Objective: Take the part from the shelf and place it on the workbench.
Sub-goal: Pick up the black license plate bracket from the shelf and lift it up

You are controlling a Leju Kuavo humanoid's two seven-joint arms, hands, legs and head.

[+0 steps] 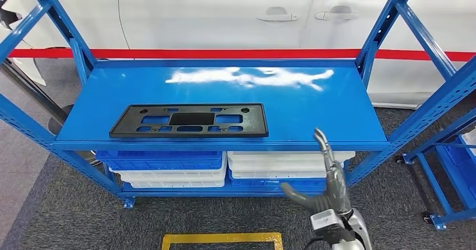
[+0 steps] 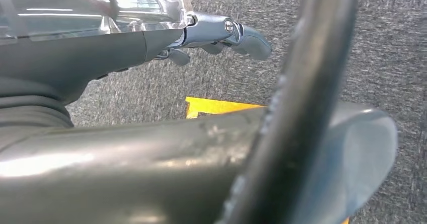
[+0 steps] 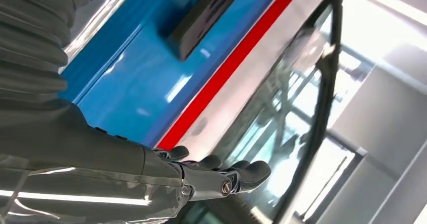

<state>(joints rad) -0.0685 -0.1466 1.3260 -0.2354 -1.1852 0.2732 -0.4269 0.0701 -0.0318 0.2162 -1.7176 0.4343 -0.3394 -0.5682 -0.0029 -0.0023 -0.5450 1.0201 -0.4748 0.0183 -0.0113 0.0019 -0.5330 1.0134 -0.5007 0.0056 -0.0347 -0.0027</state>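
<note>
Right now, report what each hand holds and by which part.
Nothing is held. The right hand is raised, open and empty; the left hand hangs empty. The black plastic frame lies untouched on the shelf.

Right hand [image 1: 328, 185] raised, fingers spread, holding nothing. Left hand [image 2: 221, 35] hangs low, fingers extended.

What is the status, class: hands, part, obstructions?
Right hand open, raised before the shelf edge. Left hand hanging, empty. Black plastic part flat on blue shelf, untouched. Nothing blocking.
</note>
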